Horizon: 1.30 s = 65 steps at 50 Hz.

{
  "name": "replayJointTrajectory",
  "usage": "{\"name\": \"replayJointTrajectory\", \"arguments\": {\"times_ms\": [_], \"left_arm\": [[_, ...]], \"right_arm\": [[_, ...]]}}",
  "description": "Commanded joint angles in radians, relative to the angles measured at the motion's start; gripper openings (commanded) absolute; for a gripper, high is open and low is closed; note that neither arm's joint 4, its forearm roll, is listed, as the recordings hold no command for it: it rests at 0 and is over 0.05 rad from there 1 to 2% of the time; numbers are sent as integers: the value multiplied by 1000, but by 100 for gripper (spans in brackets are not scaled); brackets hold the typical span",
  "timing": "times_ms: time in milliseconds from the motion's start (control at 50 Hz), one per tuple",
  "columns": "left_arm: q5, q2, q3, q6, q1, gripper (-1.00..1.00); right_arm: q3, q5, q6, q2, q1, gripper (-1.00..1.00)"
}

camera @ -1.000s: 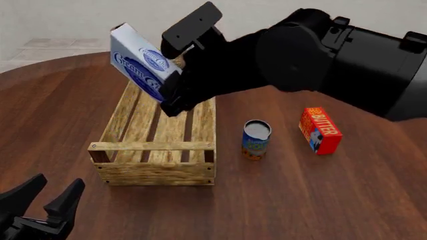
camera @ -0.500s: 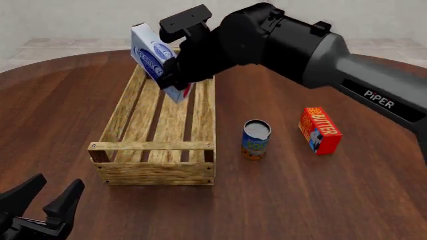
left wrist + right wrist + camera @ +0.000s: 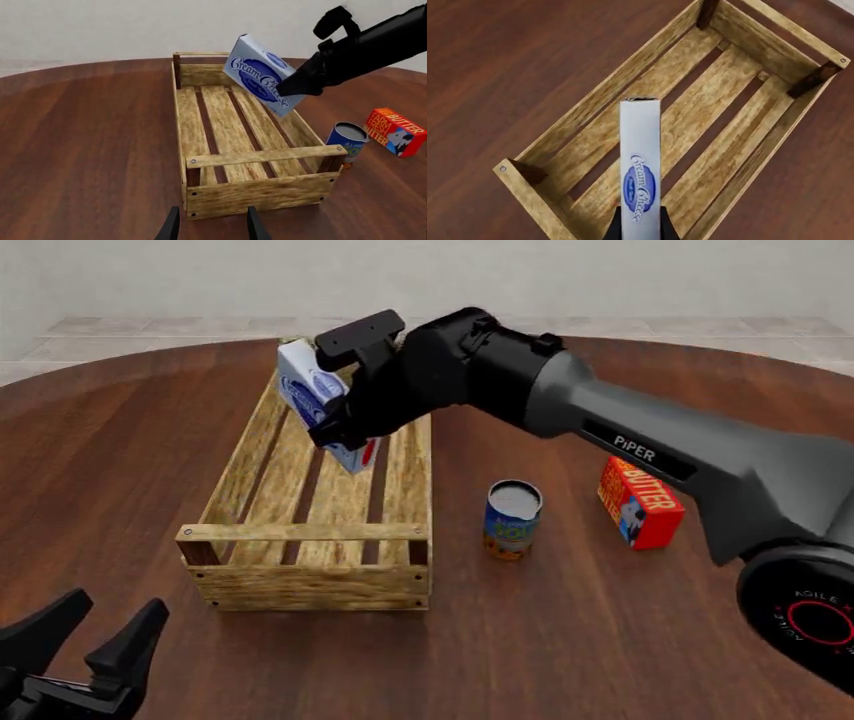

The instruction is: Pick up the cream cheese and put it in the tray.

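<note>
The right gripper (image 3: 350, 435) is clamped on the flat faces of the cream cheese (image 3: 310, 393), a light, stiff carton that looks easily dented, hanging tilted just below it over the tray (image 3: 263, 486)'s far end.

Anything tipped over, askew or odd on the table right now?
Nothing spilled or damaged. The only askew item is the cream cheese, tilted in the right end effector over the far end of the tray, not yet set down. The can stands upright, the butter box beside it.
</note>
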Motion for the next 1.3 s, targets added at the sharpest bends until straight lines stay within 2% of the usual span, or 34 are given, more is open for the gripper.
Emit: {"name": "replayJointTrajectory", "arguments": {"times_ms": [20, 340, 520, 840, 1300], "left_arm": [[3, -3, 0, -2, -1, 100], [32, -36, 0, 0, -14, 100], [35, -40, -1, -2, -19, 100], [50, -56, -1, -8, -14, 100], [49, -55, 0, -13, -9, 100]], "right_arm": [[-31, -12, 9, 58, -23, -100], [-88, -9, 24, 142, -21, -100], [-181, 4, 38, 225, -39, -100], [-278, 33, 56, 324, -61, -100], [-243, -22, 73, 390, -50, -100]]}}
